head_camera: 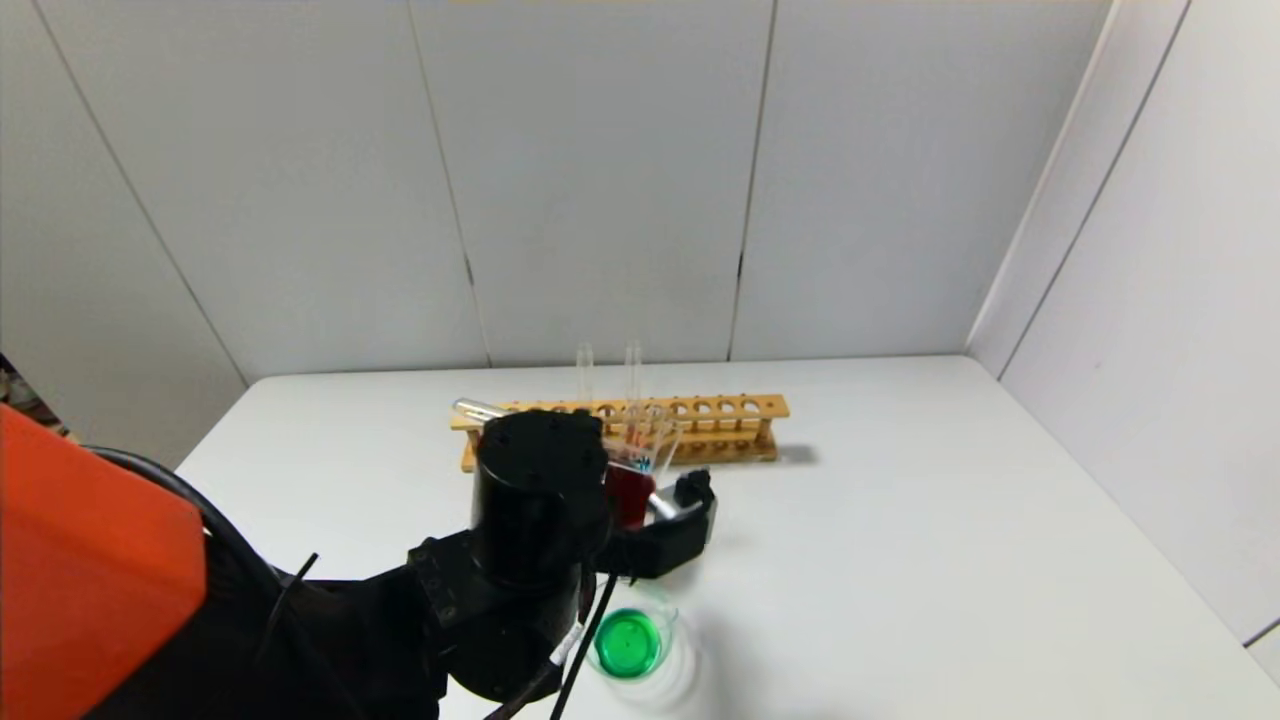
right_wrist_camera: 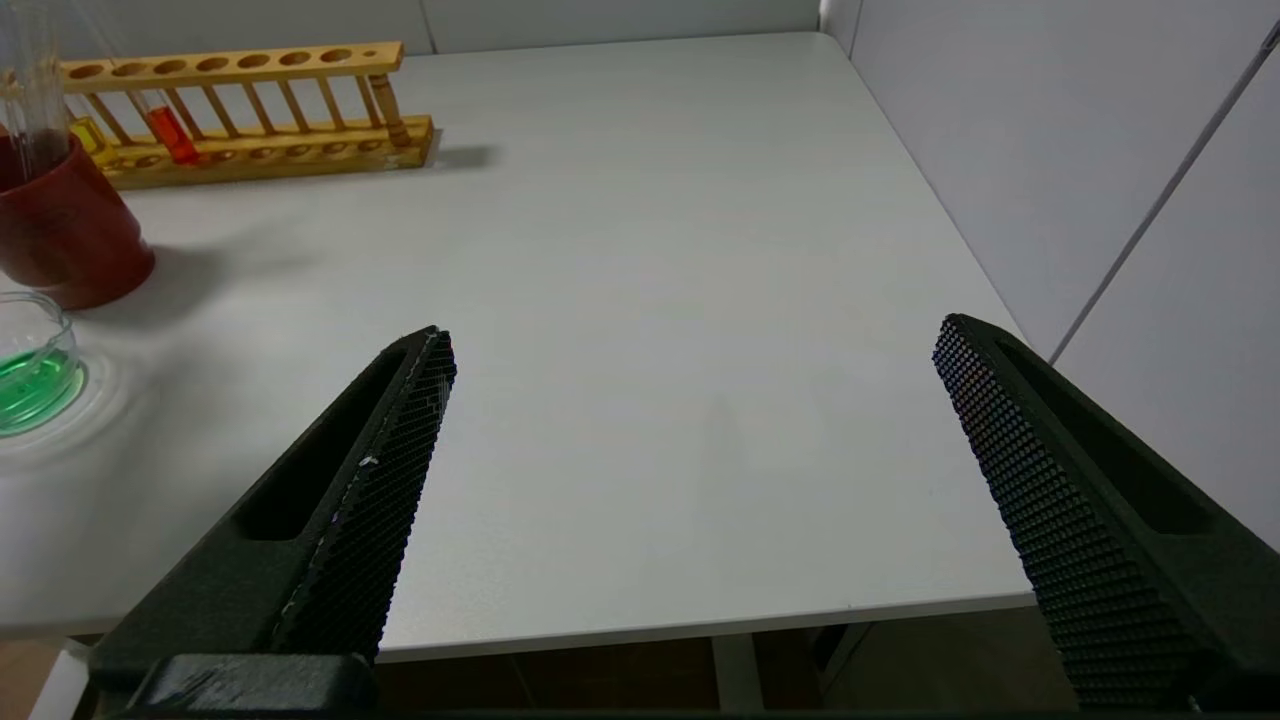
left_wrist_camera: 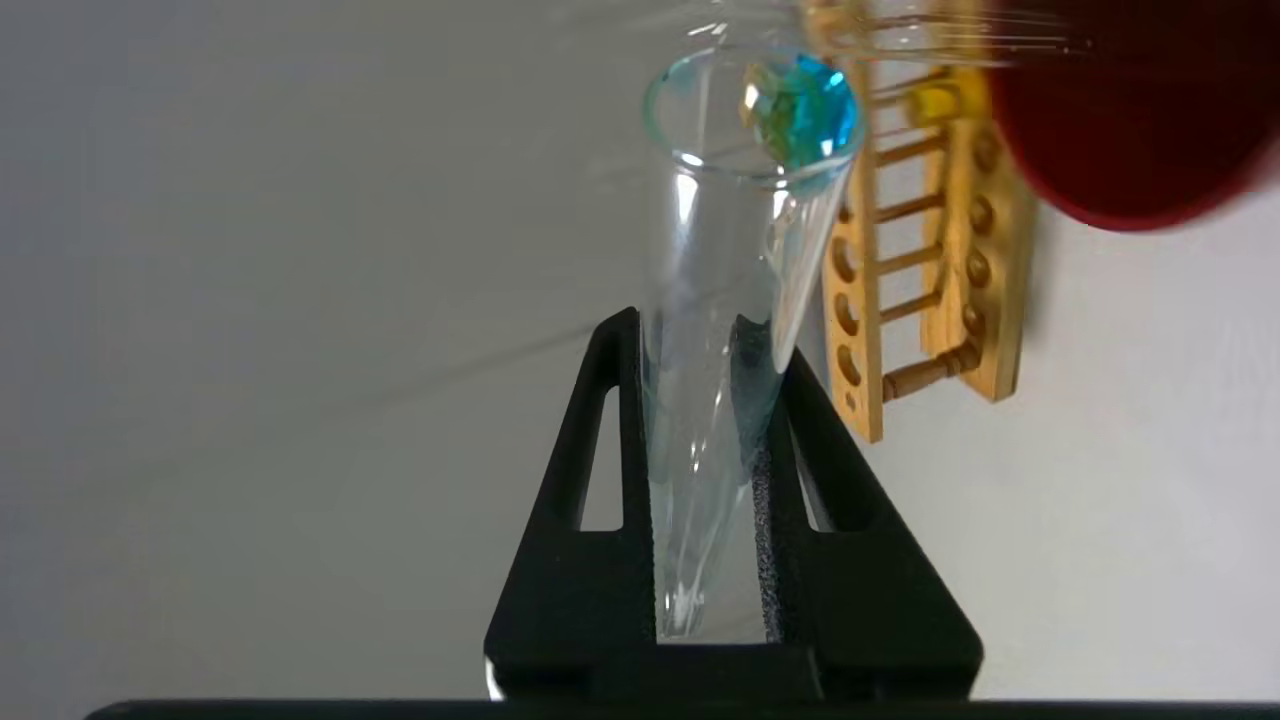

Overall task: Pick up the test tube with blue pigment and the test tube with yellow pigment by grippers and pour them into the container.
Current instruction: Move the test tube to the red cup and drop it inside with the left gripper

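Note:
My left gripper (left_wrist_camera: 705,335) is shut on the test tube with blue pigment (left_wrist_camera: 720,250), holding it near its rounded bottom. The tube is clear along its length, and a teal-blue drop (left_wrist_camera: 810,110) clings at its open mouth, close to the red cup. In the head view this gripper (head_camera: 690,505) is beside the red cup, behind the container (head_camera: 668,615). The container is a low glass beaker holding green liquid; it also shows in the right wrist view (right_wrist_camera: 55,320). The test tube with yellow pigment stands in the rack. My right gripper (right_wrist_camera: 695,335) is open and empty over the table's front right edge.
A dark-red cup (head_camera: 628,495) holding clear tubes stands in front of the wooden rack (head_camera: 720,425). In the right wrist view the rack (right_wrist_camera: 300,60) holds one tube with a little yellow liquid (right_wrist_camera: 85,135) and one with red (right_wrist_camera: 172,135). Walls close the back and right.

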`<state>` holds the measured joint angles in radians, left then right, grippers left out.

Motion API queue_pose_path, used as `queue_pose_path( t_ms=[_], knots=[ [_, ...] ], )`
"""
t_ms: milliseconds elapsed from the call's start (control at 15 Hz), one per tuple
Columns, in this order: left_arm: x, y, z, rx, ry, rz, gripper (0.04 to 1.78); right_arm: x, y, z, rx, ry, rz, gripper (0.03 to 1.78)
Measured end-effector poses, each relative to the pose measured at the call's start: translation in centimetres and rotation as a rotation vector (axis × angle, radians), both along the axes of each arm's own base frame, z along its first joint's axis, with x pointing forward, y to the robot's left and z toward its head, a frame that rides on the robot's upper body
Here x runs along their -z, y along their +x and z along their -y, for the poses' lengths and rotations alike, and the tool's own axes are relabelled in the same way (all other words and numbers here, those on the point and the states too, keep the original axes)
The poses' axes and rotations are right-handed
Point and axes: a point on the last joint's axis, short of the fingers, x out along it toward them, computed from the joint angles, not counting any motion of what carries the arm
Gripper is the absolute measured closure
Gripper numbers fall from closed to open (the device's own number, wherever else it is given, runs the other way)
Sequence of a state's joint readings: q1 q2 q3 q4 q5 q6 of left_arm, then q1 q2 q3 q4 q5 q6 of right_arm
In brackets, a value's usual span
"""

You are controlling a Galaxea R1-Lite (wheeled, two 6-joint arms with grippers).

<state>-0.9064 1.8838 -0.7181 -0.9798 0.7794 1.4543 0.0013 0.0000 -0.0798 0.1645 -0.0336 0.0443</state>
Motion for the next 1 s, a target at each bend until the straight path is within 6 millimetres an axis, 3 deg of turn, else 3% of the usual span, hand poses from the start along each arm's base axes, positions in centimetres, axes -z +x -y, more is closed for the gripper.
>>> queue_pose_path(
  t_ms=[400, 733, 1000],
  knots=[
    [-3.0, 0.1, -0.9, -0.186, -0.618, 0.046, 1.49, 0.0, 0.0, 0.0, 0.0, 0.0, 0.0, 0.06],
    [-3.3, 0.8, -0.6, -0.176, -1.123, -0.011, 1.49, 0.0, 0.0, 0.0, 0.0, 0.0, 0.0, 0.06],
    [-2.9, 1.4, -0.8, -0.131, -1.426, -0.17, 1.49, 0.0, 0.0, 0.0, 0.0, 0.0, -0.001, 0.06]
  ],
)
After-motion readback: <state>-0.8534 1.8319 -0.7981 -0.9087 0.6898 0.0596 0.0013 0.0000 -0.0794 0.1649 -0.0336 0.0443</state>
